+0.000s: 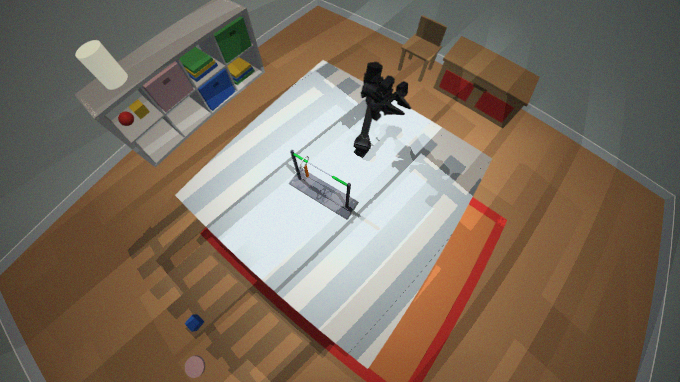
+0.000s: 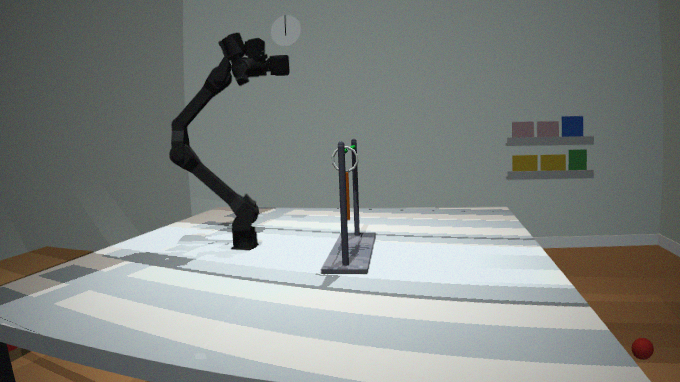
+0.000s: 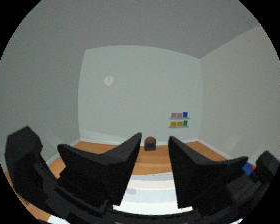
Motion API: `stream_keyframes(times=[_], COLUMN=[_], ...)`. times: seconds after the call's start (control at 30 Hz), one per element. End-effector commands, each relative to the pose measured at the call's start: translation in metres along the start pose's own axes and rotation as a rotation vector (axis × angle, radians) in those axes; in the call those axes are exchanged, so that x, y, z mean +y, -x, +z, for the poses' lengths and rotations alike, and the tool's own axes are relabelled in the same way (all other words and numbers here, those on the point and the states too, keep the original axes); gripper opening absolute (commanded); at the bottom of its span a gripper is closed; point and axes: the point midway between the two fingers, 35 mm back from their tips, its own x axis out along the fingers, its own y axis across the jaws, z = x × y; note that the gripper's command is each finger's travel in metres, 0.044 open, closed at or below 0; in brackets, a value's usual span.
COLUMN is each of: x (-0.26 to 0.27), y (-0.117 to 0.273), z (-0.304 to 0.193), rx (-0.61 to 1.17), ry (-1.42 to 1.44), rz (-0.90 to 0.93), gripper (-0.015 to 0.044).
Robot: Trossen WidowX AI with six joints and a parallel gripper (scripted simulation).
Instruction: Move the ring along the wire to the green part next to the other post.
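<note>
One ring (image 1: 305,166) (image 2: 333,159) hangs on the green part (image 1: 300,157) (image 2: 345,150) of the wire beside its post (image 1: 296,165) (image 2: 343,201), and I can see its orange handle (image 1: 306,170) (image 2: 348,196) pointing down, above the base plate (image 1: 321,193) (image 2: 358,259). From there the thin grey wire (image 1: 319,168) crosses to the other green part (image 1: 339,180), next to the far post (image 1: 348,196) (image 2: 355,191). Both posts stand upright.

My gripper (image 1: 406,110) (image 2: 288,65) (image 3: 155,137) is well apart from the ring and raised high above the table (image 1: 281,231) (image 2: 451,267) (image 3: 151,199). Its jaws are partly open, with a gap between the fingertips and nothing held. The arm (image 1: 366,124) (image 2: 210,179) rises in a bent shape from its foot on the striped tabletop.

Farther out, overhead, I see a shelf unit (image 1: 165,51) by one wall, a chair (image 1: 421,47) and a wooden desk (image 1: 494,63). On another wall hang a round clock (image 2: 285,30) (image 3: 109,80) and two ledges of coloured blocks.
</note>
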Motion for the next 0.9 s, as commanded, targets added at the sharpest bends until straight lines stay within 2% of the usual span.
stream_keyframes(times=[0.0, 0.2, 0.4, 0.63, 0.87], x=[-0.058, -0.146, -0.226, -0.299, -0.343], y=[-0.008, 0.005, 0.045, 0.121, 0.214], z=[-0.008, -0.02, -0.036, -0.058, -0.089], rx=[-0.008, -0.018, -0.024, -0.022, -0.006], ry=[0.026, 0.067, 0.106, 0.145, 0.171], rz=[-0.163, -0.415, -0.668, -0.961, -1.237], gripper=[0.016, 0.016, 0.016, 0.016, 0.016])
